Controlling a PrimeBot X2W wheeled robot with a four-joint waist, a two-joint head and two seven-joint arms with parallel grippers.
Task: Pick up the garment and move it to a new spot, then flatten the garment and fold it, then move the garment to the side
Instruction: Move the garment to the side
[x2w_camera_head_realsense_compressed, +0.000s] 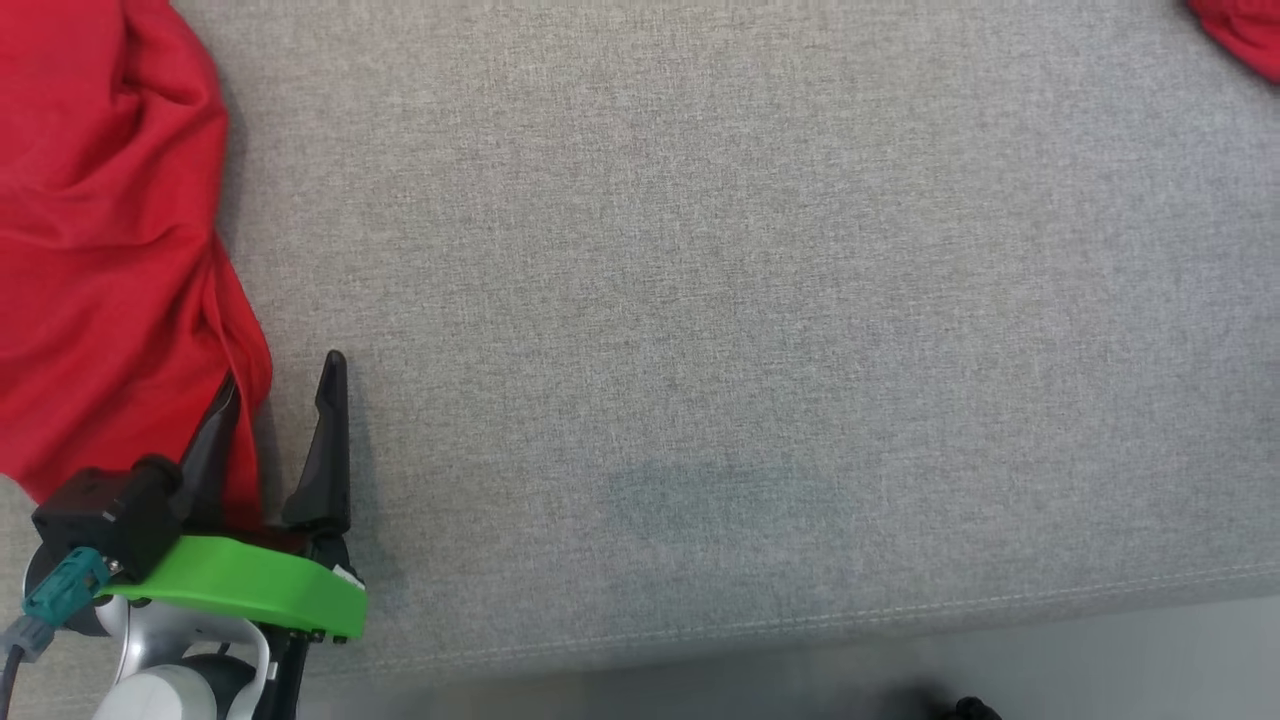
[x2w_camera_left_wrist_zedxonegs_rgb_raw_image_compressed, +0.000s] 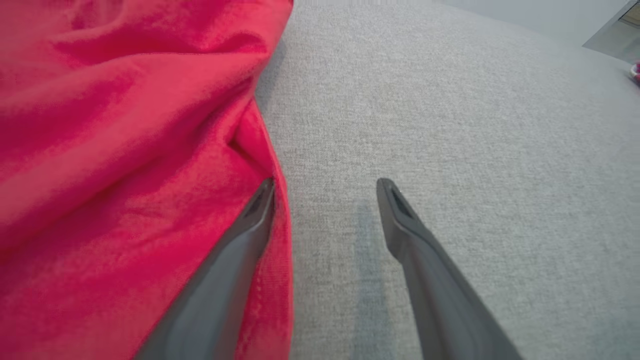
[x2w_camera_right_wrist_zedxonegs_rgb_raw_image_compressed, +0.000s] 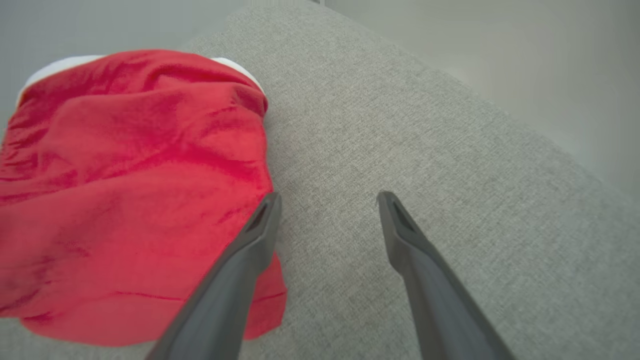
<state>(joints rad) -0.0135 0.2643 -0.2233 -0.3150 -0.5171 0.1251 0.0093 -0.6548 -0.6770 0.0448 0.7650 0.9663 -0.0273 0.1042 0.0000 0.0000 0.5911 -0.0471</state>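
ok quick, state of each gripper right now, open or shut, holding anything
Left gripper: open, holding nothing, at the edge of the crumpled red fabric garment.
Right gripper: open, holding nothing, a rumpled red cloth beside it.

Two red pieces of cloth are counted in the head view: one garment (x2w_camera_head_realsense_compressed: 100, 250) at the left and one red scrap (x2w_camera_head_realsense_compressed: 1240, 35) in the top right corner, well apart; whether they are joined cannot be told; two grippers are counted in all, one left gripper (x2w_camera_head_realsense_compressed: 282, 372) and one right gripper (x2w_camera_right_wrist_zedxonegs_rgb_raw_image_compressed: 328, 195); two dark fingers (x2w_camera_head_realsense_compressed: 322, 450) are counted on each, four together; one green guard (x2w_camera_head_realsense_compressed: 250, 590) and one teal plug (x2w_camera_head_realsense_compressed: 62, 590) are counted at the left wrist; one grey fabric surface (x2w_camera_head_realsense_compressed: 750, 300) is counted, with one stitched seam (x2w_camera_head_realsense_compressed: 900, 608) along its near edge; two white slivers (x2w_camera_right_wrist_zedxonegs_rgb_raw_image_compressed: 65, 62) are counted behind red cloth in the right wrist view.
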